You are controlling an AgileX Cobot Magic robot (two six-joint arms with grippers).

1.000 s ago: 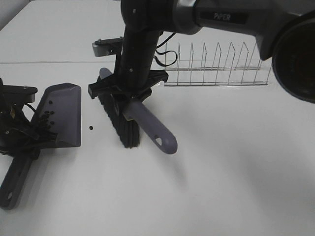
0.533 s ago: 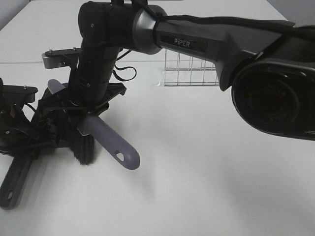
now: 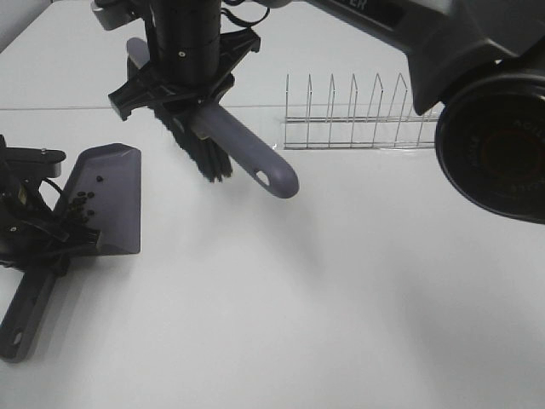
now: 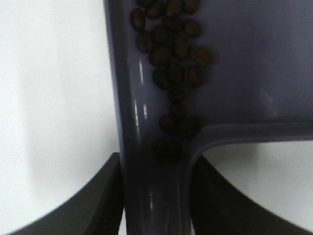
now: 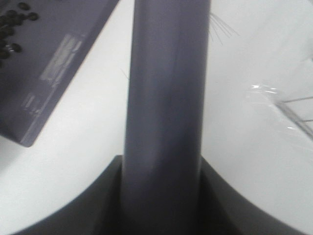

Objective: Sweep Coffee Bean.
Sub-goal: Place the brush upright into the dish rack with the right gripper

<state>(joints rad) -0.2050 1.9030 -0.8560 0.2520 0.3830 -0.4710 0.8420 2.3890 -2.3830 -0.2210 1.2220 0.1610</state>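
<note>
The grey dustpan (image 3: 106, 200) lies flat at the table's left, and my left gripper (image 3: 47, 247) is shut on its handle (image 4: 152, 191). Several coffee beans (image 3: 81, 206) lie in the pan; the left wrist view shows the coffee beans (image 4: 172, 58) piled against the rim where the handle starts. My right gripper (image 3: 200, 102) is shut on the grey brush handle (image 3: 255, 162). It holds the brush in the air behind and to the right of the pan, black bristles (image 3: 204, 158) hanging down. The right wrist view shows the brush handle (image 5: 166, 98) beside the dustpan (image 5: 54, 63).
A wire dish rack (image 3: 366, 115) stands at the back, right of the brush. The white table (image 3: 341, 298) stretches to the front and right. The right arm's big dark housing (image 3: 490, 128) fills the upper right of the high view.
The right arm swept the brush left up to the pan's lip, then lifted it up and back. The lone bean in front of the pan is gone from the table.
</note>
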